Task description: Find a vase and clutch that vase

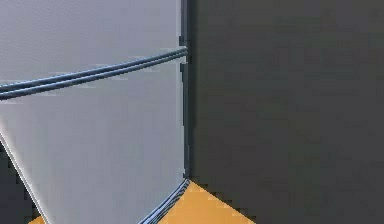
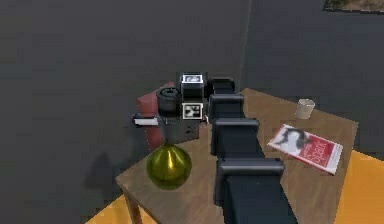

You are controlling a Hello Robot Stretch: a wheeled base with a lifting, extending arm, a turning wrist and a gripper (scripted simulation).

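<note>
The dark square bar of the arm (image 2: 245, 165) rises from the bottom edge of the arm side view, passing just right of an olive-green, round-bellied vase with a narrow neck (image 2: 168, 166). The vase stands upright on a brown wooden worktop (image 2: 270, 115), near its front-left corner. Beyond the vase, at the arm's far end, sits the tool (image 2: 148, 119). Whether its fingers are apart or together cannot be told. Nor can it be told whether it holds anything, since a reddish-brown blocky object (image 2: 147, 103) stands on the worktop right behind it. Right of the vase, past the arm, a flat red-and-white magazine (image 2: 306, 147) lies on the worktop. A small pale cup (image 2: 305, 107) stands farther back from the vase than the magazine. In the forward view, a pale grey two-door refrigerator (image 1: 90, 130) meets a dark wall (image 1: 290, 90) above orange floor (image 1: 215, 210).
</note>
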